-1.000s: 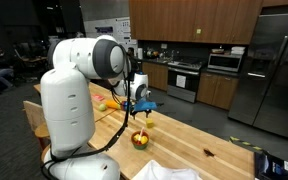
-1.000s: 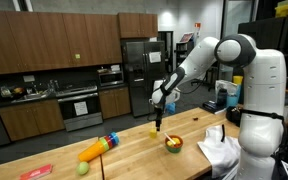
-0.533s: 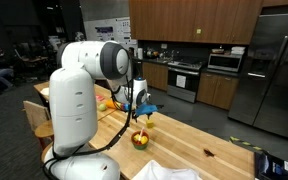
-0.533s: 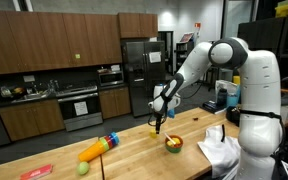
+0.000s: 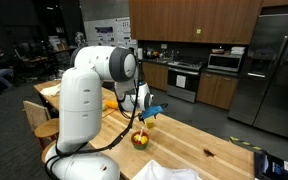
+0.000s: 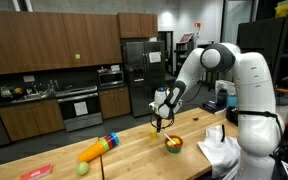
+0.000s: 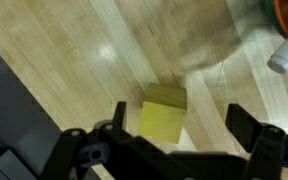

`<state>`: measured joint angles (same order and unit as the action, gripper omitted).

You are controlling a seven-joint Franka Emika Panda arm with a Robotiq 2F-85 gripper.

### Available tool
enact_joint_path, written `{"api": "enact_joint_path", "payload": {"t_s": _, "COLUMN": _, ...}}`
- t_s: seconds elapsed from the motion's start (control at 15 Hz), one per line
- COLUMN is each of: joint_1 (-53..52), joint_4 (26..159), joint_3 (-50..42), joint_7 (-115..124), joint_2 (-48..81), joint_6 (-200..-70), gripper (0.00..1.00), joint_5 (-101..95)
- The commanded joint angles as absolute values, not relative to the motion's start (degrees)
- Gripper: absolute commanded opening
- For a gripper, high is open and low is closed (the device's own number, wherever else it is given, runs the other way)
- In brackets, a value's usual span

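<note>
In the wrist view the pincer [image 7: 176, 120] stands with its jaws wide apart, one dark finger [image 7: 246, 128] on each side of a small yellow block [image 7: 164, 122]; the block lies flat on the pale wooden tabletop [image 7: 64, 40], between the fingers and clear of both, with bare wood showing on either side of it; nothing is gripped. At the upper right corner of that view an orange rim and a whitish object just beside it show only in part; what they are cannot be told from there.

In both exterior views the white arm bends down over the tabletop [image 5: 194, 140], and the pincer [image 5: 147, 117] hangs low above the wood; here the block is small but plain to see, a spot of yellow on the tabletop just beneath the fingers. These wider views give what the wrist camera misses; a bowl [image 5: 140, 140] with yellow contents stands on the tabletop near the pincer [image 6: 161, 122], towards the robot's base; a crumpled white cloth [image 6: 219, 150] lies at the tabletop's edge beside the base.

In an exterior view a long yellow and orange toy [image 6: 96, 149] and a green ball [image 6: 82, 168] rest well apart from the pincer, further along the tabletop; dark kitchen cabinets and a steel refrigerator [image 5: 274, 70] fill the background.
</note>
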<state>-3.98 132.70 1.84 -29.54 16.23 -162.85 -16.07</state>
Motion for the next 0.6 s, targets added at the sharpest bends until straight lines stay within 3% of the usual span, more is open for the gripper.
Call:
{"api": "enact_joint_path", "payload": {"t_s": 0.0, "joint_1": -2.9, "joint_4": 129.3, "joint_3": 3.2, "joint_7": -28.0, "joint_2": 19.7, "joint_6": -164.3, "gripper": 1.00, "joint_5": -16.8}}
{"api": "enact_joint_path", "payload": {"t_s": 0.53, "joint_1": -1.5, "joint_4": 125.3, "joint_3": 6.4, "joint_7": -28.4, "joint_2": 24.5, "joint_6": -164.1, "gripper": 1.00, "joint_5": -15.3}}
